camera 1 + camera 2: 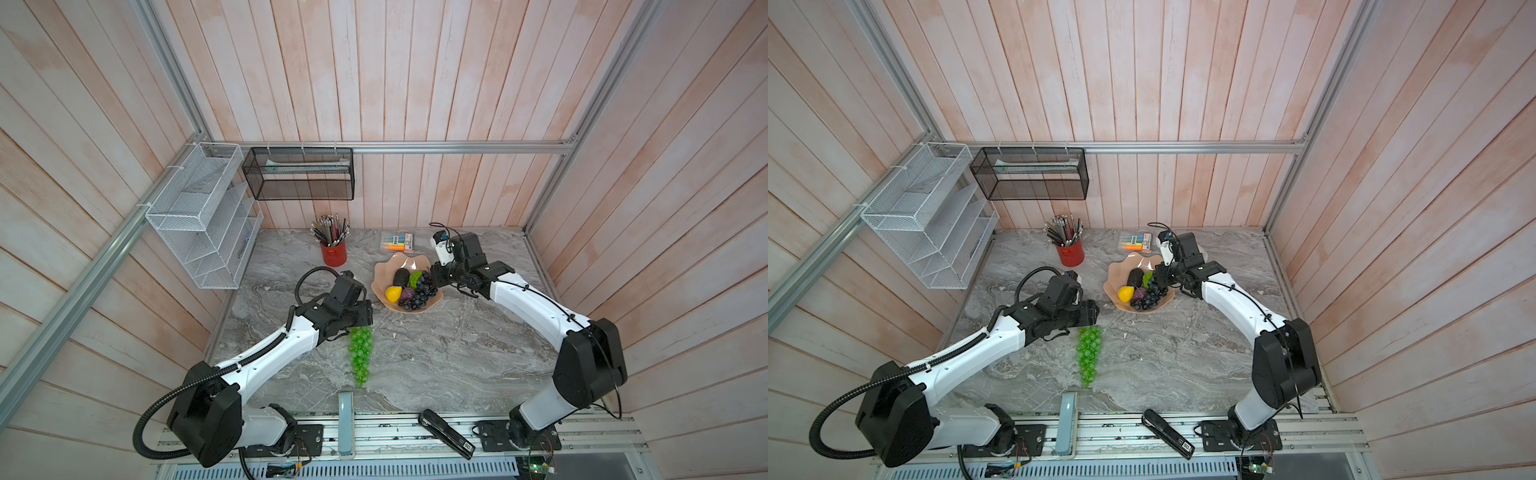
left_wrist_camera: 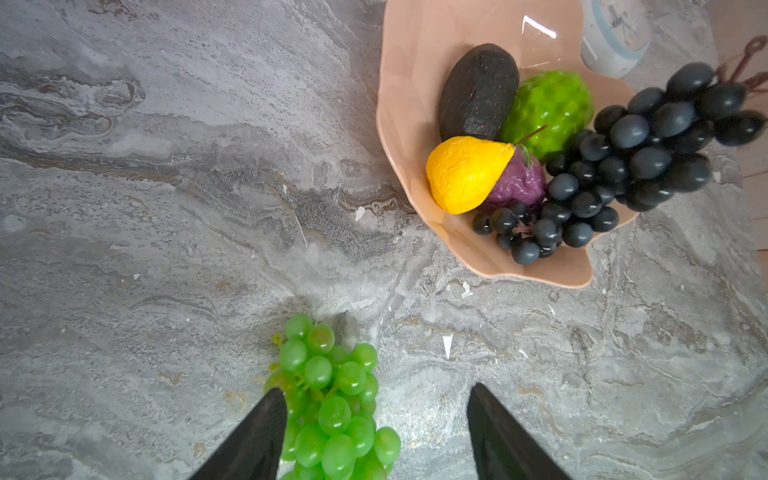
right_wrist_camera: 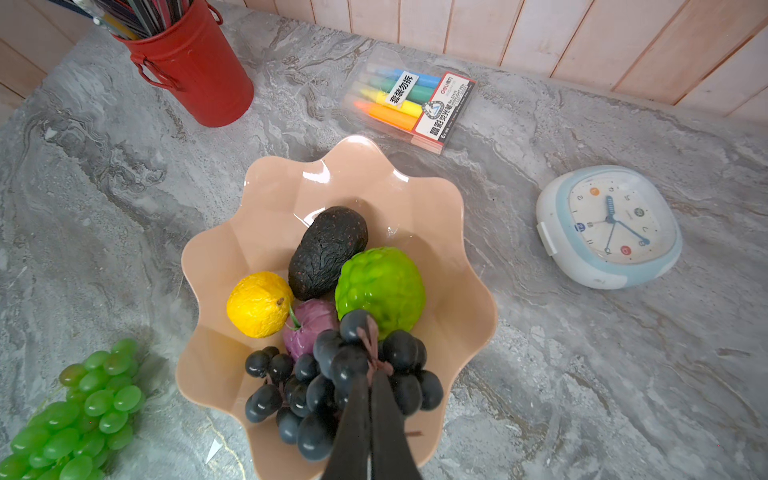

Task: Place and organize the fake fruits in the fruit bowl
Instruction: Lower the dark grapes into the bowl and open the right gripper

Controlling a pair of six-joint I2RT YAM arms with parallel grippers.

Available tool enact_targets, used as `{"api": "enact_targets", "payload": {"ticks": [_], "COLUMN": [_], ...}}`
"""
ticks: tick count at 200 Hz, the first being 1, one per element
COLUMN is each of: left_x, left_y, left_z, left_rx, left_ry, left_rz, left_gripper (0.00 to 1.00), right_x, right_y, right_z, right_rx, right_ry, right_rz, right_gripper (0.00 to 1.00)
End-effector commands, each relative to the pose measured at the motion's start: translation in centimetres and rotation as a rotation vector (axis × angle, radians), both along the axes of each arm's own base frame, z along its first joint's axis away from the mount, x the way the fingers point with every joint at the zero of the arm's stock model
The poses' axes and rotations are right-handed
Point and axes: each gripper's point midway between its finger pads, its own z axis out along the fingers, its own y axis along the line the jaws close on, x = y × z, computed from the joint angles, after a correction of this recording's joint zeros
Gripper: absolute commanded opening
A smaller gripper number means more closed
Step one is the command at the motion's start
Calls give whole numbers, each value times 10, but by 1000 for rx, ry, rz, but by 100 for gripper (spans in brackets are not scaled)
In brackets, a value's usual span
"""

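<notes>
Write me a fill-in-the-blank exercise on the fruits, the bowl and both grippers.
1. The green grape bunch lies on the ____, outside the fruit bowl.
2. The right gripper is shut on the ____ of the black-purple grape bunch.
3. The fingers of the left gripper stand ____.
4. Besides that bunch, the fruit bowl holds ____ other fruits.
Missing words: table; stem; open; four.

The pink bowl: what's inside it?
Inside the bowl: an avocado, a bumpy green ball, a yellow ball, a purple ball half hidden, and a black grape bunch, stem pinched by the right pincer. The floor under them is covered.
</notes>
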Motion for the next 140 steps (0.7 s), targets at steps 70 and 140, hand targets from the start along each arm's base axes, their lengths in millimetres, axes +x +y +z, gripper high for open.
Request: {"api": "enact_targets", "payload": {"ticks": [70,140], "left_x": [6,6], "left_y": [-5,-2], "left_z": [10,10], "left_rx": [-6,6], "left_ry": [-6,-5], "left_rz": [1,8], "left_gripper": [71,71], "right_x": [36,44], "right_y": [-9,-16], "right_z": [-32,-59], "right_rx": [-11,-34], "right_ry": [4,39], "right_rz": [-43,-51], "right_gripper": [0,0]}}
